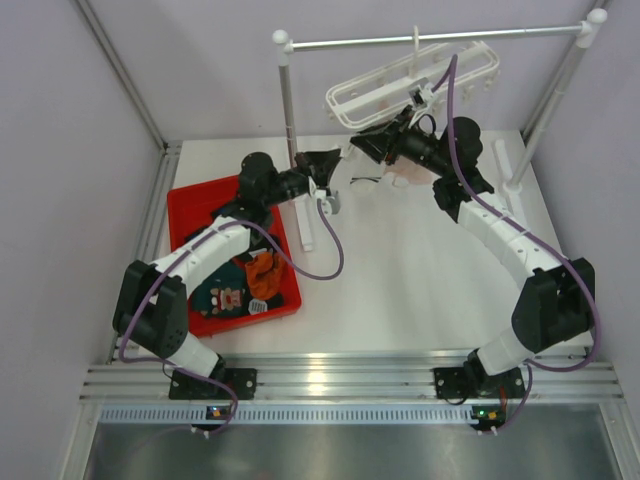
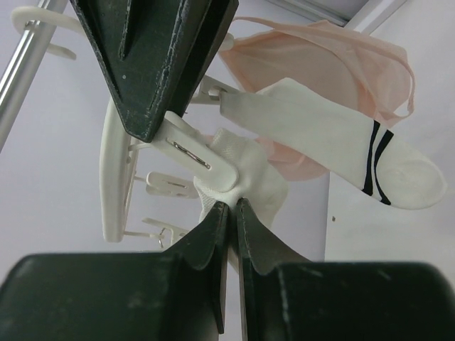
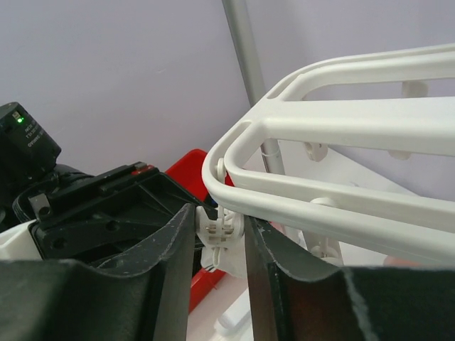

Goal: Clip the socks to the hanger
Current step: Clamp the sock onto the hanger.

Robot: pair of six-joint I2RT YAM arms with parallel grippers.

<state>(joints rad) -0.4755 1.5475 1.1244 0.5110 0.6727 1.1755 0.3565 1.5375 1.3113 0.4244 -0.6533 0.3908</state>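
Squeezing a white clip (image 3: 217, 245) between its jaws, the right gripper (image 3: 220, 217) sits under the tilted hanger (image 3: 341, 121), hung on the metal rail (image 1: 430, 38); left gripper (image 2: 232, 206) jaws nearly together, pinching a white sock (image 2: 245, 177) just below that clip; other socks (image 1: 235, 295) lie in the red bin (image 1: 190, 205)

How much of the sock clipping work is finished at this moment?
Done: a striped white sock and a pink sock hang from the hanger. In hand: the left claw holds a white sock at a clip the right claw pinches. Left: socks in the red bin.
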